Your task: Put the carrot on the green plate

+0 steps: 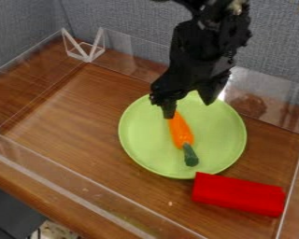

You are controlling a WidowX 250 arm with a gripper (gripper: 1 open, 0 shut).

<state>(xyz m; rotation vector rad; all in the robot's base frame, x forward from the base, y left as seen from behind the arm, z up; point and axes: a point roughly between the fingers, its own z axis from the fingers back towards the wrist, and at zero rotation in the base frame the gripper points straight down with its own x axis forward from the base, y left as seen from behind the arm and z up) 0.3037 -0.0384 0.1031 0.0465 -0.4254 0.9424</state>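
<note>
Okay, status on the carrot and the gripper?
Gripper open, fingers spread above the plate's far side. Carrot lying on green plate, ungripped. Red block by the plate's near edge, not blocking the carrot.

Carrot lying on the plate!
The orange carrot (181, 133) rests on the green plate (142, 140), red block (238, 194) just beside.
</note>
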